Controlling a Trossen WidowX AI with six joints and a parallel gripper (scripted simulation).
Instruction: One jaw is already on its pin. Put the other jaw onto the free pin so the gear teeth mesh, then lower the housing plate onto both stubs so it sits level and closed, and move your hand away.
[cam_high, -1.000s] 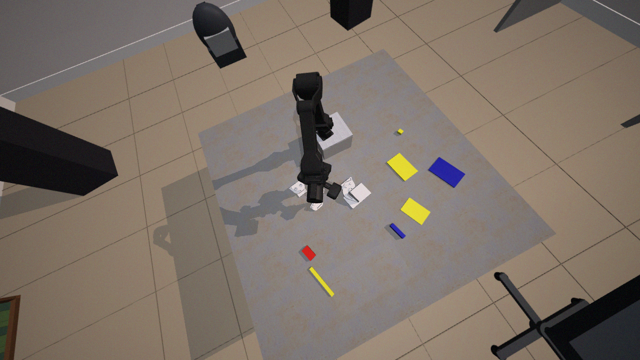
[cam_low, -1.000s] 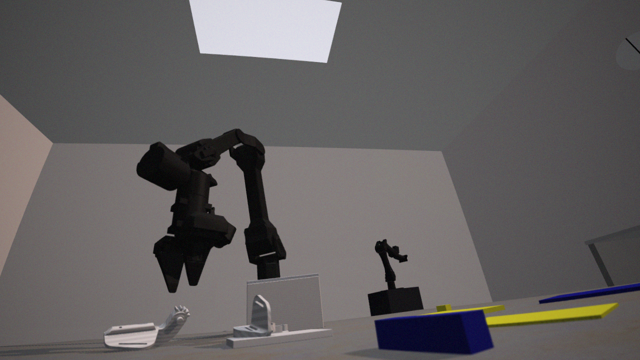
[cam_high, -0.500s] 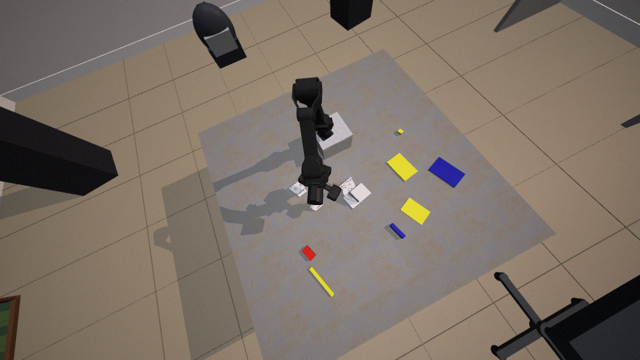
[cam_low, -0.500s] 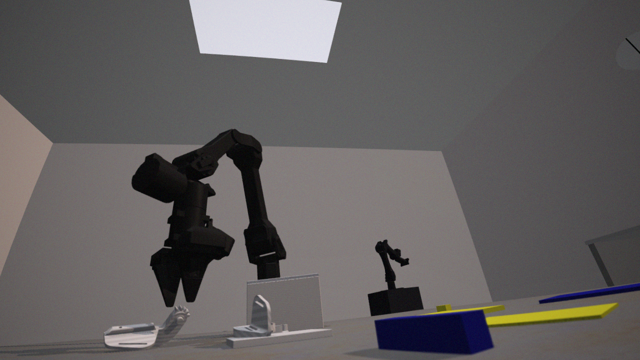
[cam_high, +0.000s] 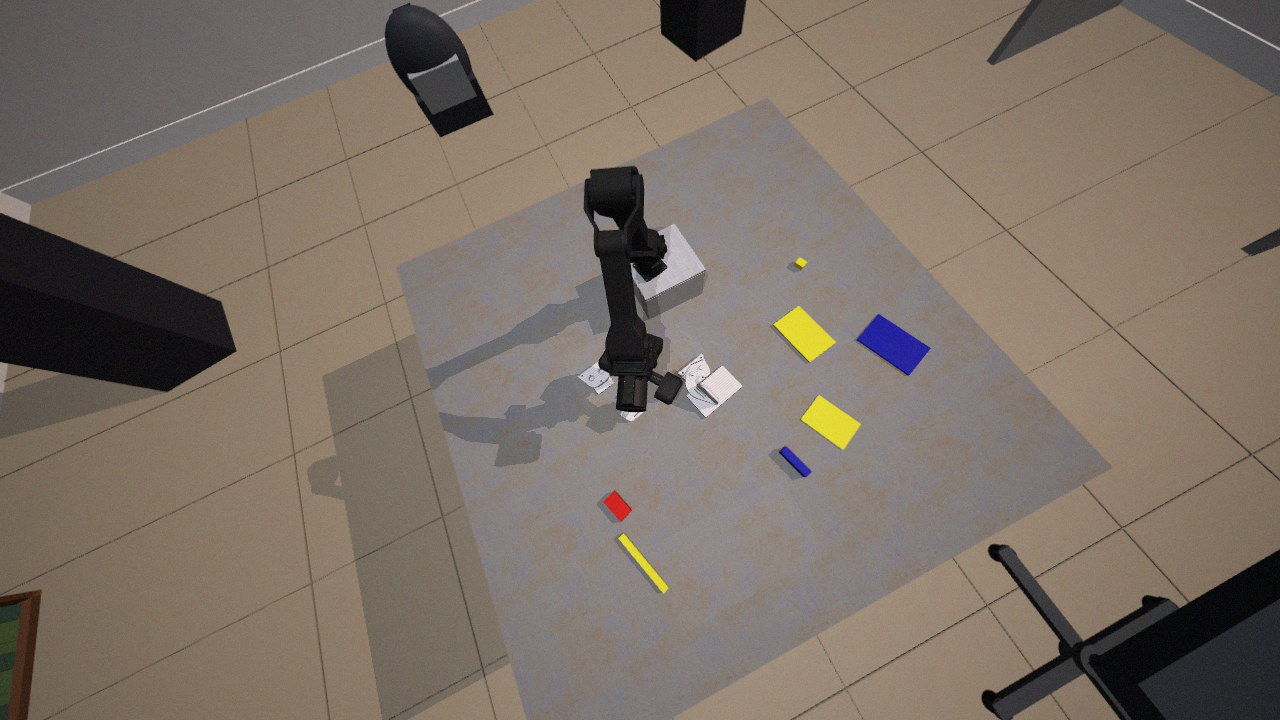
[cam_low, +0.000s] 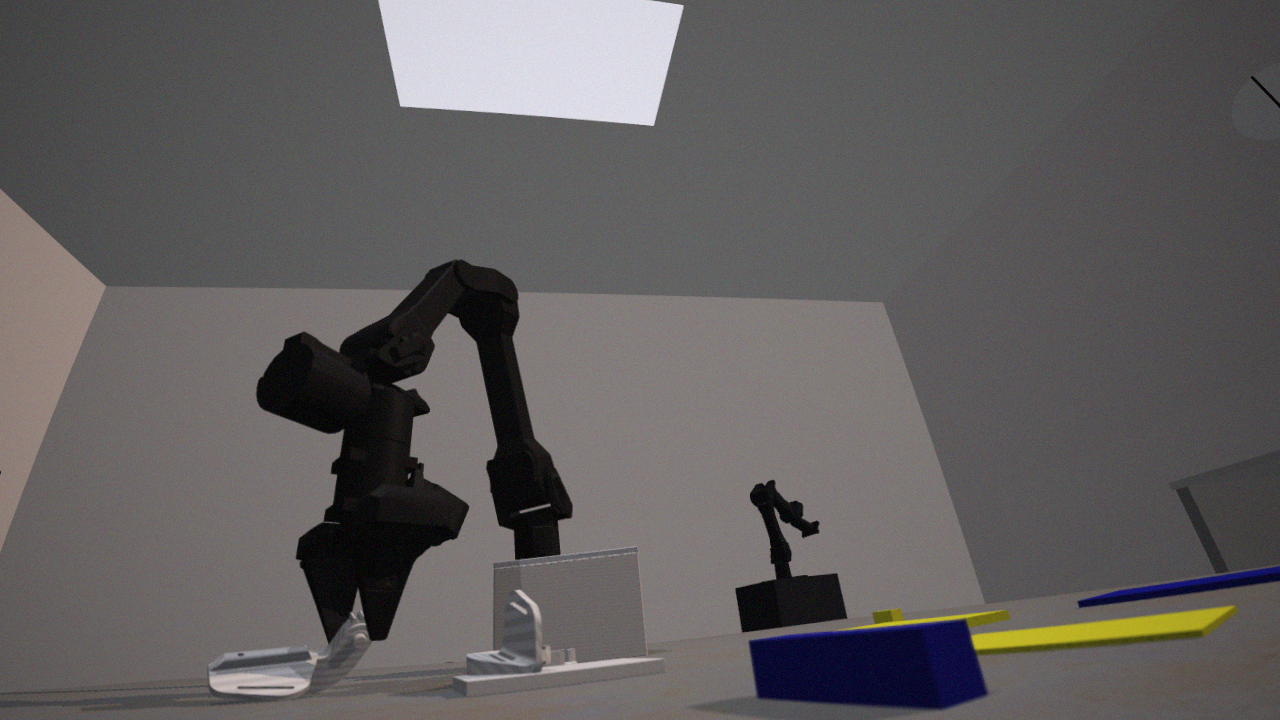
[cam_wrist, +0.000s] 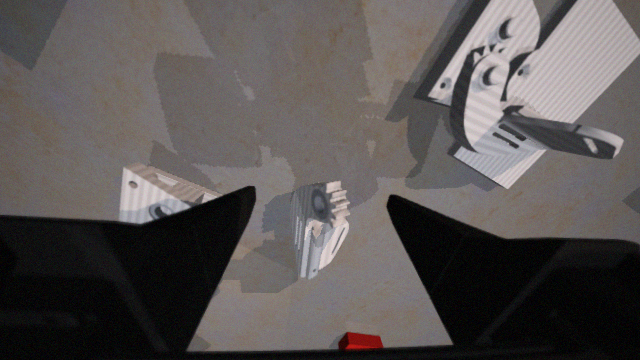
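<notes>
My open, empty gripper (cam_wrist: 322, 194) (cam_low: 355, 625) is low over the loose white jaw (cam_wrist: 311, 245) (cam_low: 332, 664). In the wrist view this jaw lies between the fingertips, its toothed end raised; in the top view the arm mostly hides it. The white housing plate (cam_high: 591, 378) (cam_wrist: 131, 202) lies tilted to one side, partly behind the left finger in the wrist view. The white base (cam_wrist: 590, 60) (cam_low: 590, 673) carries the other jaw (cam_wrist: 477, 110) (cam_low: 524, 631) on one pin, with its pad upright. The free pin (cam_wrist: 507, 30) stands beside it.
A red block (cam_high: 617, 505) (cam_wrist: 363, 341) and a yellow bar (cam_high: 642, 563) lie toward the front. A blue bar (cam_high: 794, 462) (cam_low: 859, 662), yellow plates (cam_high: 804, 334) (cam_high: 830, 421) and a blue plate (cam_high: 893, 344) lie beyond the base. A pale box (cam_high: 675, 282) is at the arm's foot.
</notes>
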